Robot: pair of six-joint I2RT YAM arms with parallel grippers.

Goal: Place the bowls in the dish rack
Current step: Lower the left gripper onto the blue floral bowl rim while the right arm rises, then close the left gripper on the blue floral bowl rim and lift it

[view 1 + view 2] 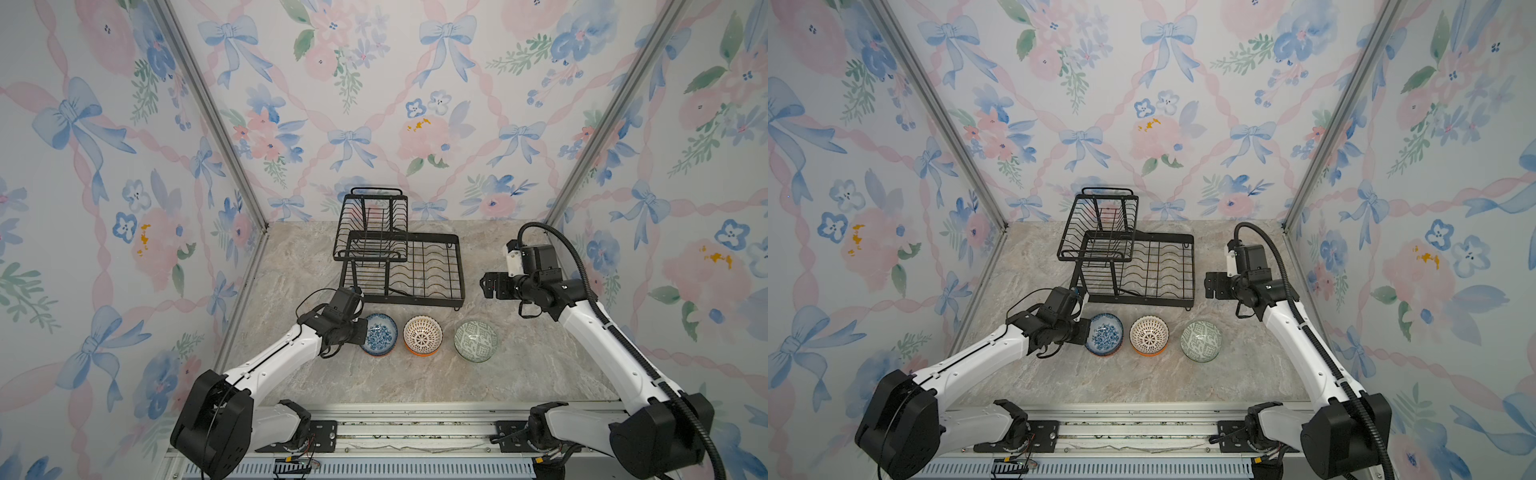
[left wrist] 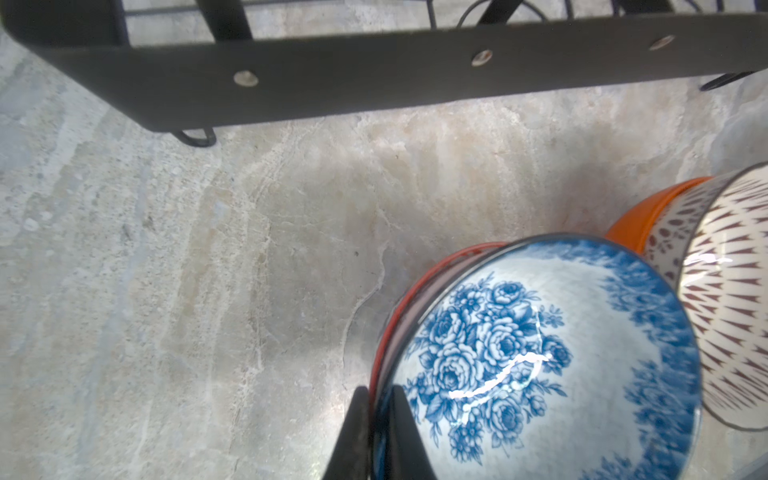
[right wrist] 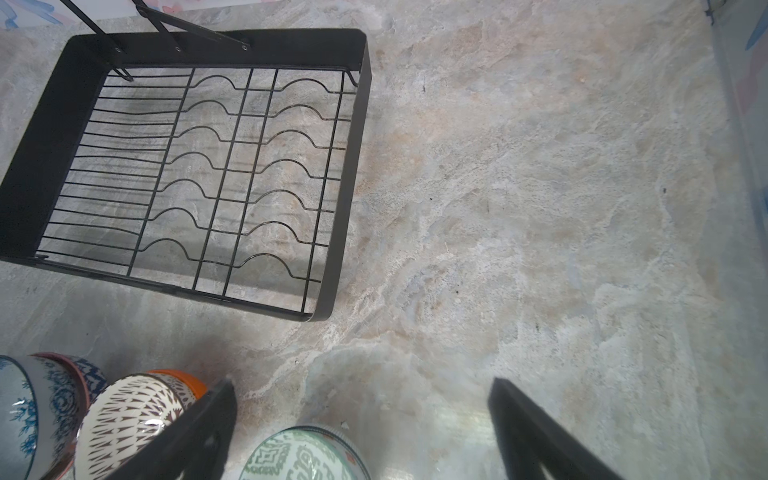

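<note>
The left fingers (image 2: pixel 357 436) stand narrow, pinched on the rim of the blue-white floral bowl (image 2: pixel 540 361) at the bottom of the left wrist view, one finger inside the wall and one outside. That bowl is nested in a second bowl with a red-orange rim (image 2: pixel 399 307); whether it is clear of it cannot be told. In both top views it is the leftmost of three in a row, low in the middle of the frame, on the marbled tabletop (image 1: pixel 415 382) just below the dish rack (image 1: pixel 399 257). To its right are the white-brown lattice bowl (image 1: pixel 423 334), seated in a plain orange bowl (image 2: pixel 648 212), and the grey-green patterned bowl (image 1: pixel 476 340). No bowl is in the rack yet.

The right fingers (image 3: pixel 195 432) are spread wide with nothing between them, right of the rack in the top views.

The bowls look glazed and glossy, with bright glints on their insides. They are probably hard, stiff, slick and breakable. A pinch on the thin rim is the only hold, and it gives little contact, so the bowl may swing or slip. The nested bowl could cling and ride up.

The rack is thin black wire with humped slots inside a flat metal band. That is hard against hard, so the bowl needs a gentle set-down.
</note>
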